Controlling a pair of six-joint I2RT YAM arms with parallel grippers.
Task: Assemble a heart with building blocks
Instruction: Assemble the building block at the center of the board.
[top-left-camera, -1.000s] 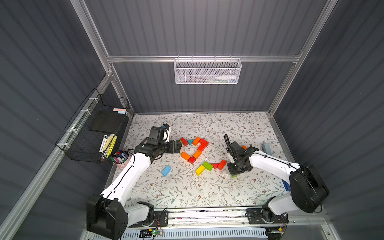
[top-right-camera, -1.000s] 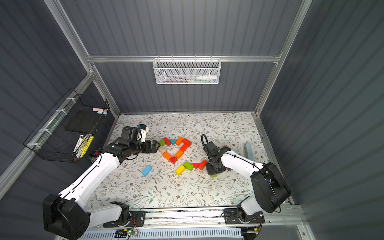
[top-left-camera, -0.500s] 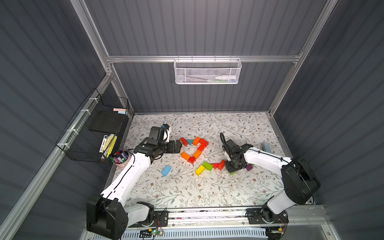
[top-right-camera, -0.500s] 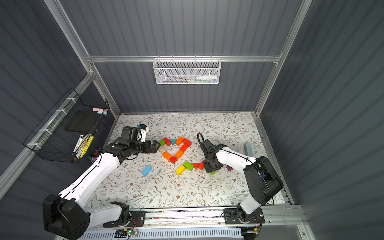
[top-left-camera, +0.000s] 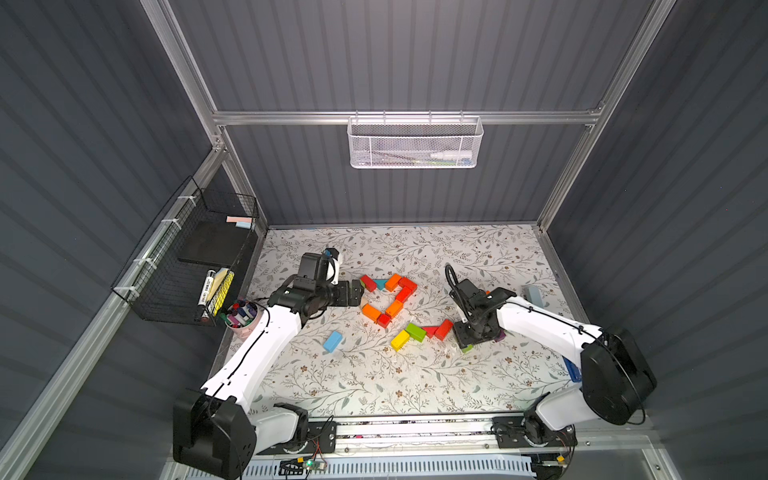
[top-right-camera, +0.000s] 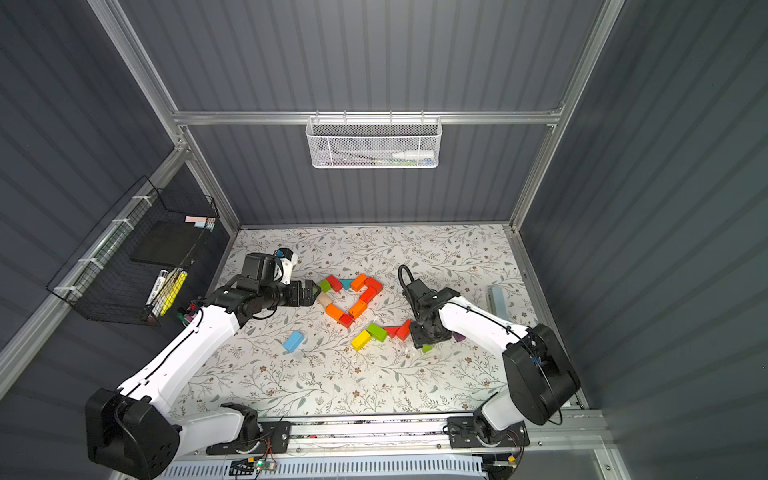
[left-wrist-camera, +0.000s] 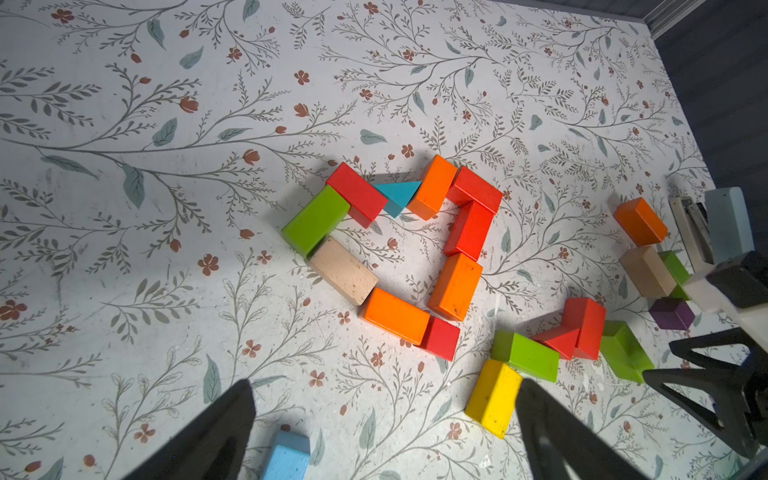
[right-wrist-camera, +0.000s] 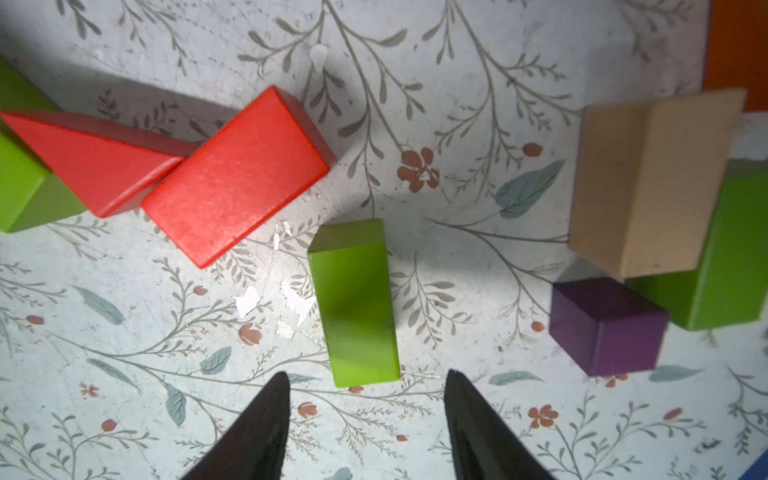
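Your right hand (right-wrist-camera: 366, 375) has gaps on both sides of the lone green brick (right-wrist-camera: 353, 303), with the red brick (right-wrist-camera: 237, 174) near on one side, the purple cube (right-wrist-camera: 606, 328) and tan brick (right-wrist-camera: 648, 187) on the other, and the bench (top-left-camera: 374, 374) mostly bare nearer you.

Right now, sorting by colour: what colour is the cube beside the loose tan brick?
Purple cube, clearest in the right wrist view.

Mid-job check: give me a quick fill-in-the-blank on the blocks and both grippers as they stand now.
1. The brick just ahead of the right gripper is ____.
2. The cube beside the tan brick is ____.
3. The left gripper is ____, holding nothing.
4. The lone brick nearest the left arm is light ____.
Missing words: green; purple; open; blue.
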